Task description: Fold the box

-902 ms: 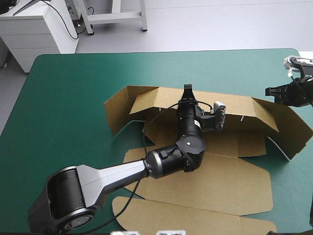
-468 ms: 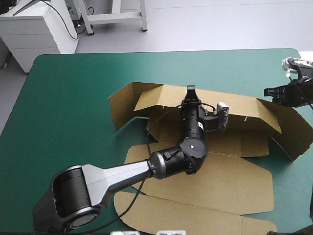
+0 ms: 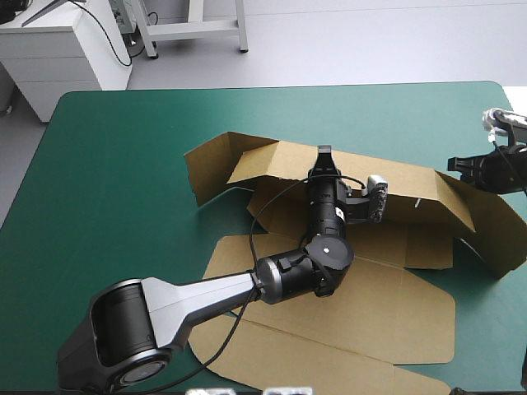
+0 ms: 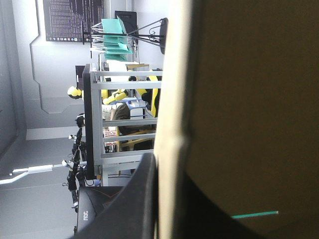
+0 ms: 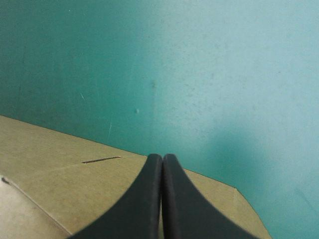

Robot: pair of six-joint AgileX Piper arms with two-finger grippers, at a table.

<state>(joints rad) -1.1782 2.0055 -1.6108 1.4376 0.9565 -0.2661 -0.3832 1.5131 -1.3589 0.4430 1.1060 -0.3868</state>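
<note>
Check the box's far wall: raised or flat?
Raised. The high view shows the far wall standing above the flat near panels, the left gripper shut on its top edge.

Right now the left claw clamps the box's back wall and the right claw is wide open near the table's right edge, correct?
No: the right claw is shut, not open, as the right wrist view shows. The left claw does clamp the box at its back wall.

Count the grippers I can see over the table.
2. The left gripper is shut on the far wall of the box, near its middle; the right gripper, shut, hovers at the box's right end.
</note>
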